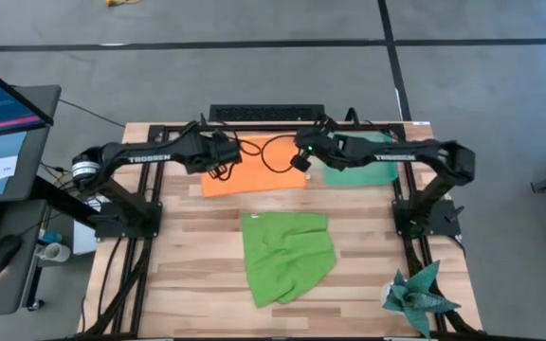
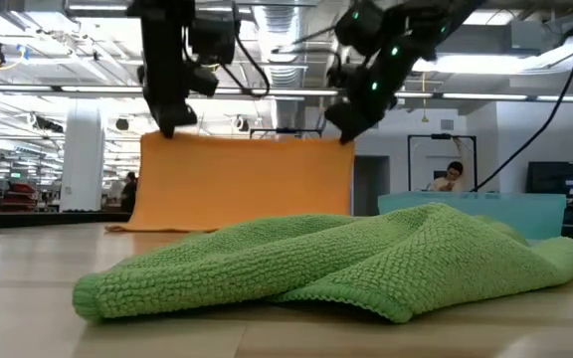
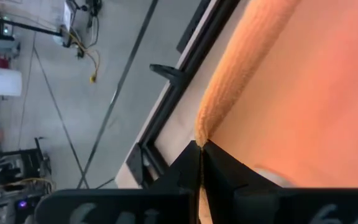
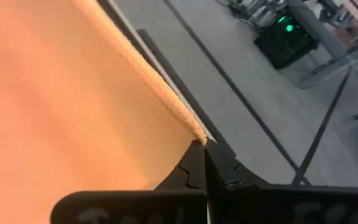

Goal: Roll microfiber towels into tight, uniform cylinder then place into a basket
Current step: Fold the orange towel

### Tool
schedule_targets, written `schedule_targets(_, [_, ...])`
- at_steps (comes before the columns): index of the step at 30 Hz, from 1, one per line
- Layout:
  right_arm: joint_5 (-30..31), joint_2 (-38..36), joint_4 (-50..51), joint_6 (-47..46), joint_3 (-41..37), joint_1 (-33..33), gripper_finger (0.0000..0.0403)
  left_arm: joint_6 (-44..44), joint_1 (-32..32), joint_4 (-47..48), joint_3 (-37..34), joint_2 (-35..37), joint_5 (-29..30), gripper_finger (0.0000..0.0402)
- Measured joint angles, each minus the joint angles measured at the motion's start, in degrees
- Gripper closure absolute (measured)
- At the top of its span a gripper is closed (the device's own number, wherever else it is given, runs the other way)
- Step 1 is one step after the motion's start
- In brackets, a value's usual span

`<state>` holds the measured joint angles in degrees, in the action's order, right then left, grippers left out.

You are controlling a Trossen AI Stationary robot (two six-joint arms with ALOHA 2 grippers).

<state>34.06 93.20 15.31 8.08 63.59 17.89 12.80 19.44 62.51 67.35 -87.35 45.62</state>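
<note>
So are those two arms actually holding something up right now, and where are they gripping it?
Yes. The orange towel hangs between them. The left end effector pinches one top corner, the right end effector pinches the other, and its lower edge reaches the table.

Left gripper (image 2: 167, 127), right gripper (image 2: 344, 134) clamped, raised.

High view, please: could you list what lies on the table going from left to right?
Left gripper → orange towel → green towel → right gripper → teal basket → dark teal spiky plant.
</note>
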Motion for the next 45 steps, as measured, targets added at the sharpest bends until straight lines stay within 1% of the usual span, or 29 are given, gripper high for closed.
schedule_targets(4, [-3.3, 3.6, -0.9, 2.8, 0.0, 2.2, 0.0398, -4.8, 3.1, -5.7, -3.4, 0.0, -1.6, 0.04])
schedule_targets(8, [-5.1, 6.6, -0.8, 5.9, 0.0, 3.3, 0.0398, -6.2, 3.9, -8.8, -6.2, 0.0, -6.5, 0.04])
schedule_targets(13, [-8.3, 8.9, -0.2, 9.6, 0.0, 3.2, 0.0398, -5.4, 3.8, -9.6, -9.3, 0.0, -12.8, 0.04])
schedule_targets(16, [-11.1, 9.5, 1.8, 10.4, 0.0, 2.9, 0.0397, -4.7, 3.4, -9.9, -10.8, 0.0, -16.5, 0.04])
schedule_targets(20, [-12.3, 10.3, 3.9, 10.4, -0.1, 2.1, 0.0397, -3.1, 2.3, -9.9, -12.5, 0.0, -20.1, 0.04])
schedule_targets(24, [-13.8, 11.0, 5.3, 10.5, 0.0, 0.8, 0.0397, -1.5, 0.9, -9.4, -13.1, 0.0, -25.9, 0.04])
schedule_targets(31, [-14.0, 11.2, 7.1, 10.5, -0.1, -0.8, 0.0397, 0.0, -1.4, -9.3, -13.1, 0.1, -30.0, 0.04])
schedule_targets(37, [-14.0, 11.0, 7.4, 9.5, -0.1, -1.4, 0.0397, 0.5, -1.5, -9.2, -13.1, 0.1, -30.6, 0.04])
schedule_targets(41, [-14.0, 11.0, 7.7, 8.9, -0.1, -2.4, 0.0397, 0.4, -1.6, -9.1, -13.1, 0.1, -32.6, 0.04])
schedule_targets(45, [-14.3, 11.0, 8.4, 8.9, -0.1, -3.2, 0.0397, 0.4, -1.6, -9.2, -13.1, 0.1, -32.9, 0.0397])
